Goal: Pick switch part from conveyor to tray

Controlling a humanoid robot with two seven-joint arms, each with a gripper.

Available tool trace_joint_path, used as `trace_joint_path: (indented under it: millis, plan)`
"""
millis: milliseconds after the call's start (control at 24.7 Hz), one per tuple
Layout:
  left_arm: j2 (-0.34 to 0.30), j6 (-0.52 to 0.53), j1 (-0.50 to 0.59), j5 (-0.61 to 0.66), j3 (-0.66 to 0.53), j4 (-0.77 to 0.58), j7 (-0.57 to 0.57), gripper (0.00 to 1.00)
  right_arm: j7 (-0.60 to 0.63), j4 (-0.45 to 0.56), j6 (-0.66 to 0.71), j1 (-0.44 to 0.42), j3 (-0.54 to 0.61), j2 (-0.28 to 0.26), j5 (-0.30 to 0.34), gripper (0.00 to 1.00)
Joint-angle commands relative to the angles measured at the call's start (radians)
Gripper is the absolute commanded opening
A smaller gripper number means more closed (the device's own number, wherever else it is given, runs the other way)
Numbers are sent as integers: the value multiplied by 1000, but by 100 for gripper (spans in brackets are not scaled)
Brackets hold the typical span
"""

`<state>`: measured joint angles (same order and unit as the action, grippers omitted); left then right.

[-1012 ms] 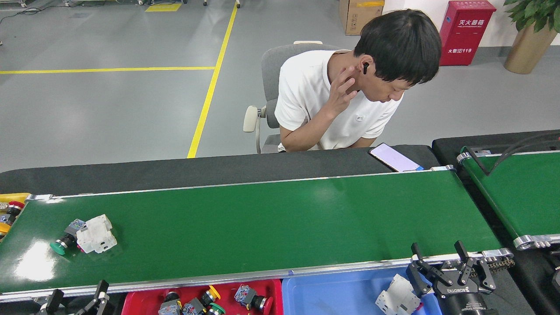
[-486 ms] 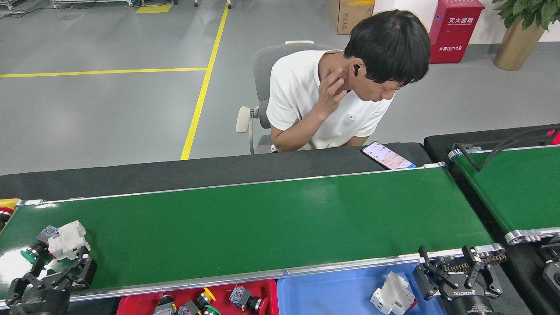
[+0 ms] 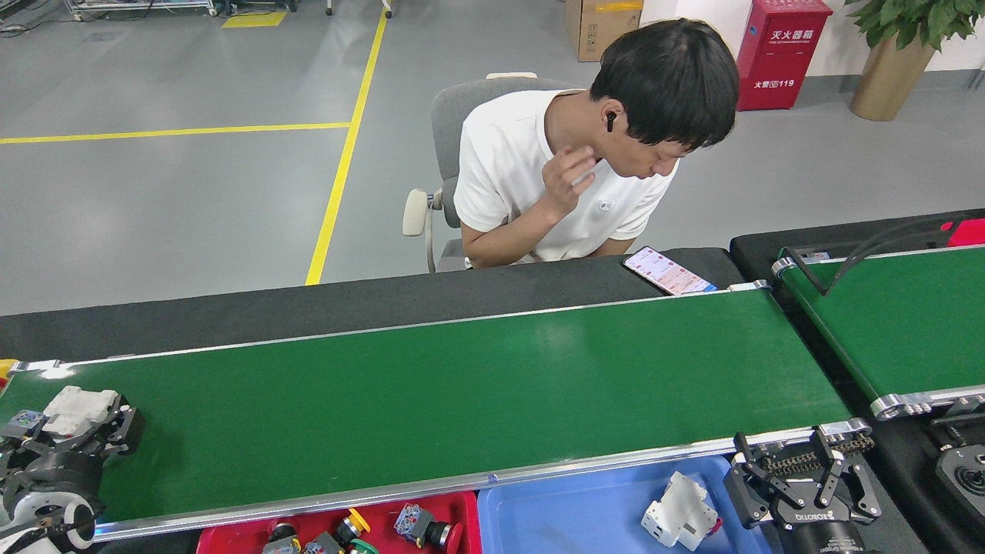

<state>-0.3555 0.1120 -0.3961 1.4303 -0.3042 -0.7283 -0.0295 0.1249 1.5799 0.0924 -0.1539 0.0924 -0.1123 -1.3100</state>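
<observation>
The left black gripper (image 3: 81,431) straddles the white moulded-plastic switch part (image 3: 77,406) at the far left of the glossy dark-green conveyor (image 3: 462,385), apparently to grasp it; whether it has clamped, I cannot tell. The right gripper (image 3: 796,473) hangs spread by the blue plastic tray (image 3: 569,512).

Bright, even overhead light is filling the scene; soft glare is showing on the conveyor (image 3: 462,385) mid-belt and at its far-left end. Shadows are lying faint, focus is holding sharp throughout.
</observation>
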Motion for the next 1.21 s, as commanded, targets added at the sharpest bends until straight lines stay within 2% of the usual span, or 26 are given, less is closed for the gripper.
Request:
trace_joint_path:
  millis: [0,40,81,121,202,283,405,486,688,850,1012,1174]
  plan:
    - [-20,-2,-40,1,37,50,37,82,9,9,20,5,1,-7,0,100]
    - [-25,-2,-52,1,46,81,75,67,9,9,27,5,1,-7,0,100]
    - [-29,0,-63,1,51,108,98,48,9,9,30,5,1,-7,0,100]
    - [-31,0,-73,-1,56,127,106,36,9,9,30,5,1,-7,0,100]
    - [-31,11,-78,-5,57,132,112,22,10,9,35,5,1,-7,0,100]
    - [-25,14,-75,-14,57,122,115,12,9,9,36,5,1,-6,0,100]
    - [-19,21,-52,-36,57,52,115,9,10,9,36,4,1,-6,0,100]
    - [-2,43,20,-65,56,-78,115,8,10,9,36,-3,3,-4,0,100]
    - [49,54,249,-103,56,-436,111,7,10,11,36,-16,3,-4,0,100]
    - [92,152,450,-108,57,-717,111,8,9,12,33,-18,7,-4,0,100]
    - [148,350,643,-105,59,-951,112,8,10,15,33,-18,12,-4,0,100]
    - [187,621,692,-102,91,-1045,112,8,10,15,33,-24,24,-6,2,100]
